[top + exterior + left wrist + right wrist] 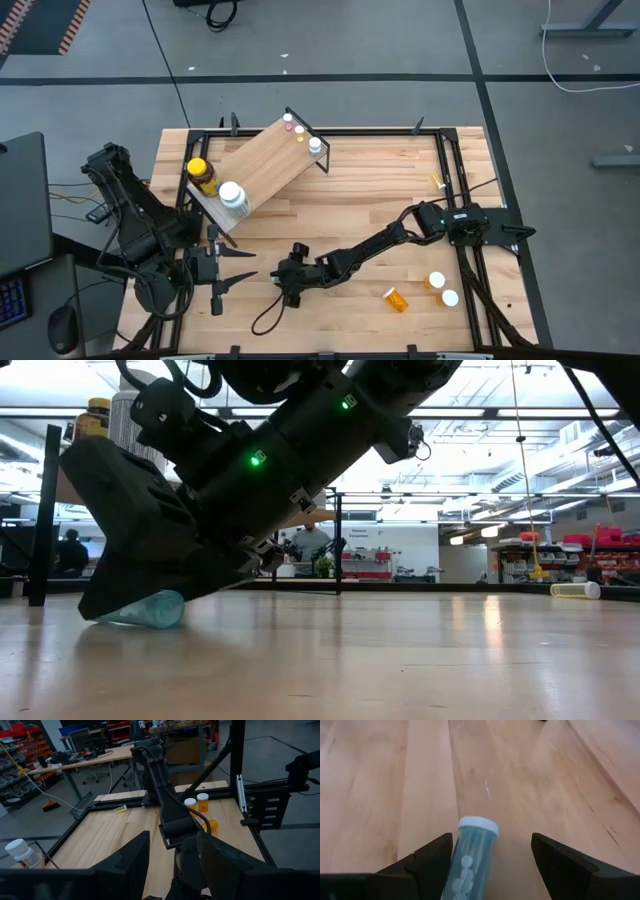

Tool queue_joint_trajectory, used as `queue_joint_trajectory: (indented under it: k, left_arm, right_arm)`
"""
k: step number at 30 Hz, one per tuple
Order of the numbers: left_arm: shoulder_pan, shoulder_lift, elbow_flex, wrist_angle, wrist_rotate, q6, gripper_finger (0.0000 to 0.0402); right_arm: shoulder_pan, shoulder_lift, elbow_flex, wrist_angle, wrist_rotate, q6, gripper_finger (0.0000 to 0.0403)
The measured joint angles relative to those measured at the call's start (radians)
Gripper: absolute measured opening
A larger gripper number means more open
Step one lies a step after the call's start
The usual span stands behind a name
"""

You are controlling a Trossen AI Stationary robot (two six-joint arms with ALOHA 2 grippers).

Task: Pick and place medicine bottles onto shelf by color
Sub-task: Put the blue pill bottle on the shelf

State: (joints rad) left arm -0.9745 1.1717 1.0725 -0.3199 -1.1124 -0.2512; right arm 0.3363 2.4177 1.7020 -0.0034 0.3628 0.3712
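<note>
Teal vial (470, 860) btwn open R gripper (487, 865) fingers

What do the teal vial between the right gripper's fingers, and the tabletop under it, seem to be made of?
Teal vial: probably clear tinted plastic with a glossy finish, since round tablets show through its wall; its white cap looks like opaque plastic. It lies between the open right gripper fingers.
Tabletop: wood, judging by its grain lines and joined strips, with a smooth sheen.
</note>
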Motion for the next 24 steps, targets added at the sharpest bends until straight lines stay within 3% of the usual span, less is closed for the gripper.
queue_joint_trajectory:
  k: [9, 24]
  left_arm:
    - [0.0, 0.0, 0.0, 0.0, 0.0, 0.0, 0.0172]
    - [0.0, 0.0, 0.0, 0.0, 0.0, 0.0, 0.0172]
  right_arm:
    - [0.002, 0.002, 0.0, -0.002, 0.037, -0.012, 0.0266]
    - [0.002, 0.002, 0.0, -0.014, 0.04, -0.034, 0.0184]
